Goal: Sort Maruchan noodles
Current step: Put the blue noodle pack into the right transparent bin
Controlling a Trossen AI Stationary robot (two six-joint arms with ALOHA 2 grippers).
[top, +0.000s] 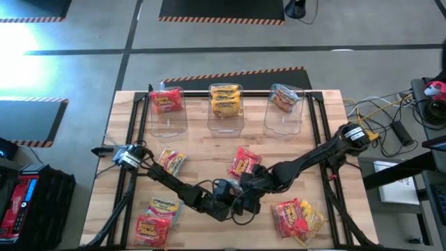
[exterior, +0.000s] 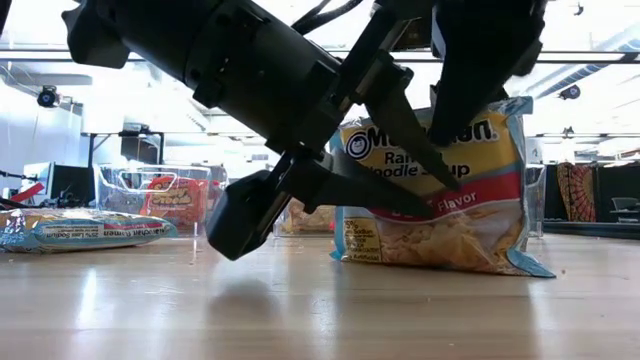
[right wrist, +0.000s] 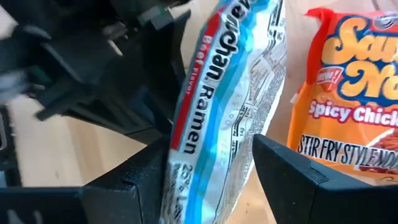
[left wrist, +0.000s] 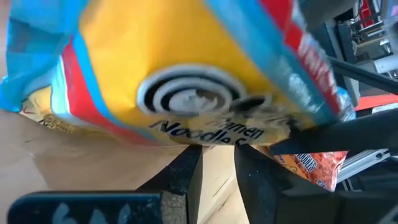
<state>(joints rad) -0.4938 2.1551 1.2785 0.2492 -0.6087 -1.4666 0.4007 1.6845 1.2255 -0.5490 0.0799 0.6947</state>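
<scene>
My left gripper (top: 233, 202) is pinched shut on the edge of the Beef packet (exterior: 435, 195), which stands upright on the table (top: 202, 150) between both hands; my right gripper (right wrist: 211, 177) straddles it, jaws wide, not clamping. The risk, I reckon: if I lift now the thin edge slips or the packet snags the right fingers (right wrist: 311, 180) and topples. Well beyond my hands, three clear bins: left bin (top: 168, 111) holds red packets, middle bin (top: 226, 104) yellow, right bin (top: 284, 106) one orange.

Robotics lab: hazard-taped floor (top: 221, 19), cabled equipment (top: 401, 118).
</scene>
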